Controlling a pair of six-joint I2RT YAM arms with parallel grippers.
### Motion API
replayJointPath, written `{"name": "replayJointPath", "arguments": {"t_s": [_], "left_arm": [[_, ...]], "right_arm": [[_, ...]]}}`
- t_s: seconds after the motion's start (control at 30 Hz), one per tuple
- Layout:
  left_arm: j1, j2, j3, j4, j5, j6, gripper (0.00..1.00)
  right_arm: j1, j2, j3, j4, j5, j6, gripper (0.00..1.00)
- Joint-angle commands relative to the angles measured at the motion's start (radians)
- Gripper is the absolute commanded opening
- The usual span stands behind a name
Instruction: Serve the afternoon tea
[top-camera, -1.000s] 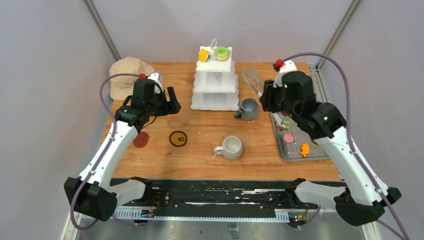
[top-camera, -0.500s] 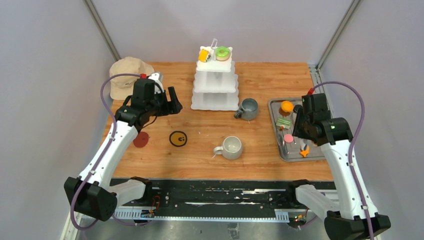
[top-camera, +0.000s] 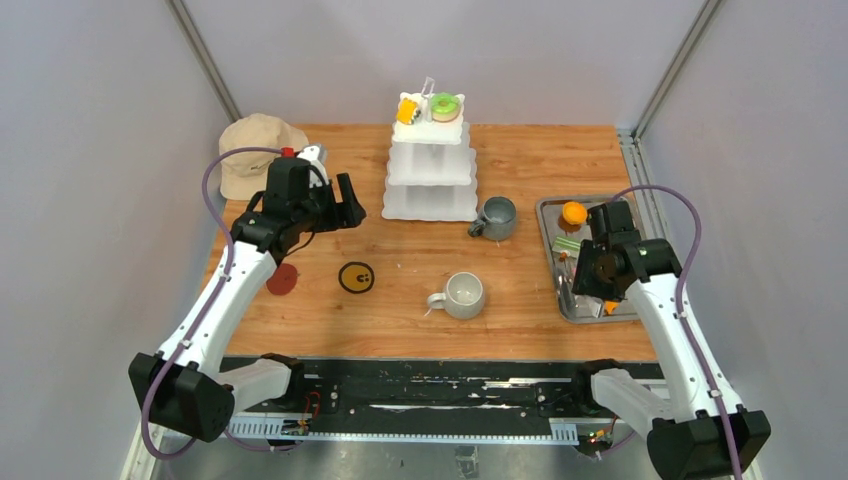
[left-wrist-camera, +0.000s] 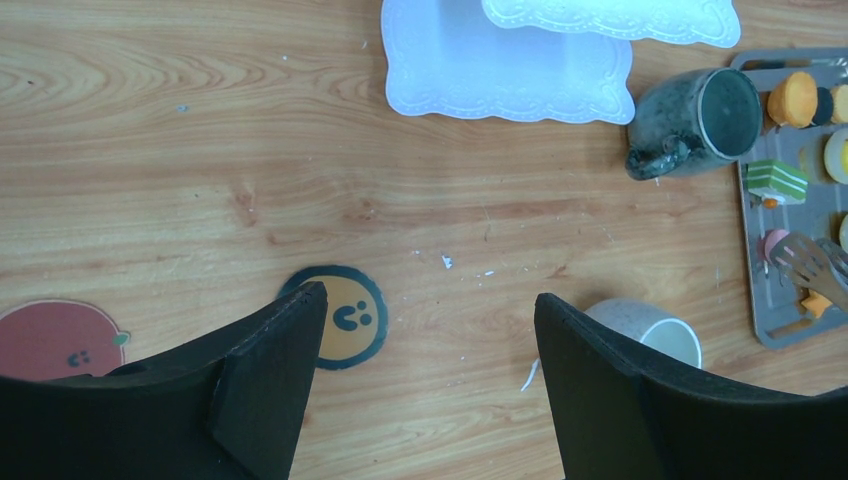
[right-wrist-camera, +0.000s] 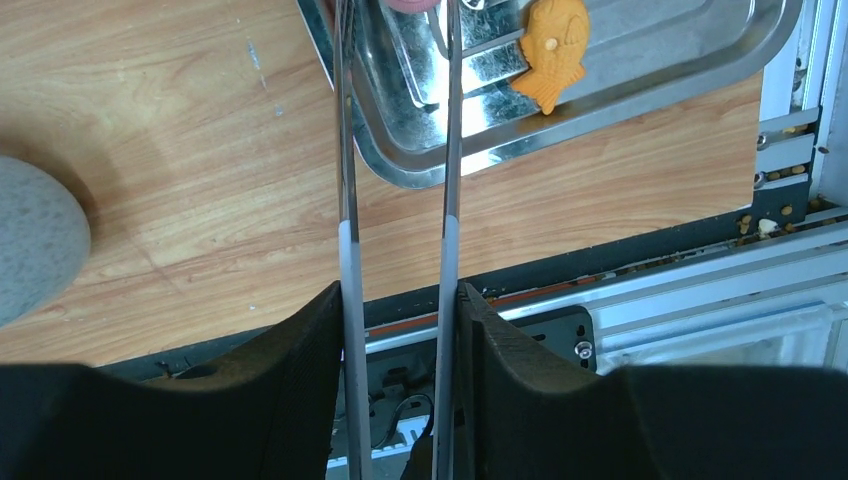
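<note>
Between the fingers of the right gripper (right-wrist-camera: 400, 300) run the two thin arms of the metal tongs (right-wrist-camera: 347, 200), the pads pressed against their outer sides, so the jaws are clamped on the tool. The tongs reach out over the near rim of the steel tray (right-wrist-camera: 640, 60), where a pink piece (right-wrist-camera: 412, 3) shows at the frame's edge between the two arms; whether the tips touch it cannot be told. Just beside it lies an orange fish pastry (right-wrist-camera: 552, 50). From above, the right arm rises from its base at the near right corner, and its wrist bends down over the near half of the tray. Further back on the tray sit an orange round piece (top-camera: 573, 212) and a green layered piece (left-wrist-camera: 777, 180). The left gripper (left-wrist-camera: 430, 297) hangs above the wooden table (top-camera: 400, 290) with its jaws spread wide and nothing between them; below it lies a yellow coaster (left-wrist-camera: 345, 318), with a red coaster (left-wrist-camera: 50, 335) to its left. The left arm stretches diagonally forward from the near left corner. The white stand (top-camera: 430, 170) stands at the back, a green-pink donut (top-camera: 445, 105) and a yellow piece (top-camera: 407, 110) on its top tier. A dark grey mug (top-camera: 495, 217) stands beside its base, a light grey mug (top-camera: 463, 294) nearer, and a beige hat (top-camera: 255, 150) at the far left.
</note>
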Motion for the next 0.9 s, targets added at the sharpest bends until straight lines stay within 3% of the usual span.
{"name": "replayJointPath", "arguments": {"t_s": [0.0, 0.57, 0.87], "left_arm": [[-0.007, 0.007, -0.003, 0.033, 0.018, 0.001, 0.8], [-0.007, 0.035, 0.006, 0.051, 0.035, 0.002, 0.8], [-0.007, 0.039, 0.003, 0.054, 0.032, 0.008, 0.8]], "right_arm": [[-0.033, -0.008, -0.022, 0.01, 0.029, 0.019, 0.43], [-0.096, 0.003, -0.075, 0.092, -0.028, -0.011, 0.45], [-0.116, -0.008, -0.083, 0.106, -0.059, -0.013, 0.37]]}}
